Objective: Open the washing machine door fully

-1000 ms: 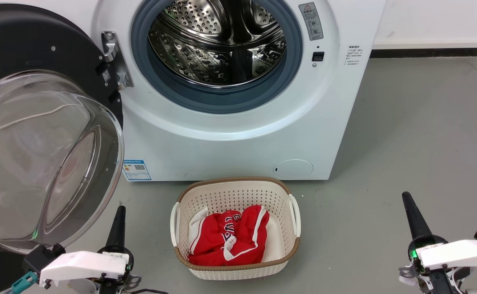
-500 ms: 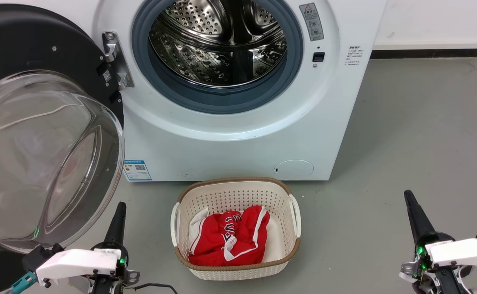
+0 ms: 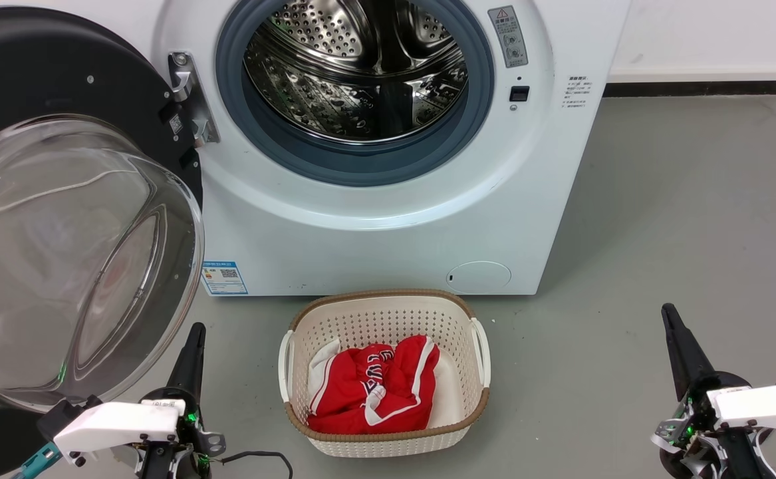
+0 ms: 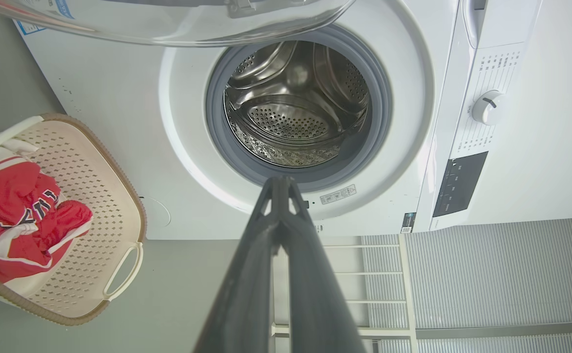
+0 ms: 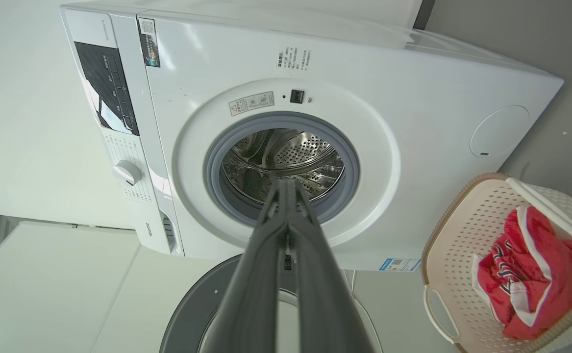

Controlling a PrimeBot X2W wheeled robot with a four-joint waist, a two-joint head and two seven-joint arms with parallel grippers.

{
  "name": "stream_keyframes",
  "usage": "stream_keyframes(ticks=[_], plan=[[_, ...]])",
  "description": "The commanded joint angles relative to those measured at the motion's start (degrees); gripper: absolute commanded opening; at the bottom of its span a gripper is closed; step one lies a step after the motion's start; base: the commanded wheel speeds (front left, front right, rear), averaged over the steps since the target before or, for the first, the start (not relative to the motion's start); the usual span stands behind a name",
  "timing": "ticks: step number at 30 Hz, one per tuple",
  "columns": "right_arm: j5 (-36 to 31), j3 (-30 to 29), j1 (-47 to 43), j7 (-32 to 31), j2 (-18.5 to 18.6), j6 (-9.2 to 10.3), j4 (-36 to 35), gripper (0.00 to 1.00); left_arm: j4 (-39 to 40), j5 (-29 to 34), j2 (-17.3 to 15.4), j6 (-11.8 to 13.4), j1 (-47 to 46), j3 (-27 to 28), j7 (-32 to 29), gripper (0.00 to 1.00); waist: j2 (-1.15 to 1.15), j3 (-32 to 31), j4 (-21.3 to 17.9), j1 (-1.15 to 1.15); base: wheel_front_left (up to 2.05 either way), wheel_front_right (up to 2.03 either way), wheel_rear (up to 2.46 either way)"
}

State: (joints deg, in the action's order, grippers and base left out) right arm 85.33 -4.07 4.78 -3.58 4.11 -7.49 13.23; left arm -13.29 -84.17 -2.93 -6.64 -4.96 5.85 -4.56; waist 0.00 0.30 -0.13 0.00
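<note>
Beyond grey floor (image 3: 660, 219), the round glossy black door (image 3: 42, 86) of the boxy white washing machine (image 3: 374, 233) is swung wide left. Opening is judged done; from the closed, empty left gripper (image 3: 196, 330) and right gripper (image 3: 668, 316), no push is needed.

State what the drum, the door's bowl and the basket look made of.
Drum: polished steel, apparently; mirror-bright, perforated. Door bowl: clear glass or plastic; see-through with glare. Basket: likely matte cream plastic, moulded holes, brown rim.

Closed left claw (image 4: 281, 182) before washing machine (image 4: 119, 127)
</note>
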Motion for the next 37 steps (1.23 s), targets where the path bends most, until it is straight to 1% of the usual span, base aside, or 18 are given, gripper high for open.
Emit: stream_keyframes(ticks=[1, 19, 37], plan=[[1.59, -0.19, 1.12, -0.36, 0.05, 0.00, 0.14, 0.00, -0.16, -1.47, 0.02, -0.49, -0.97, 0.23, -0.42, 0.00, 0.00, -0.02, 0.02, 0.00, 0.00, 0.00, 0.00], [8.42, -1.00, 1.62, -1.91, -0.14, 0.00, 0.81, 0.00, -0.87, -8.31, 0.07, -1.01, -1.55, 0.84, -2.17, 0.00, 0.00, -0.12, 0.13, 0.00, 0.00, 0.00, 0.00], [7.97, -1.35, 1.67, -2.08, -0.38, 0.00, 0.80, 0.00, -0.85, -8.28, 0.08, -1.02, -1.53, 0.82, -2.17, 0.00, 0.00, -0.13, 0.13, 0.00, 0.00, 0.00, 0.00]])
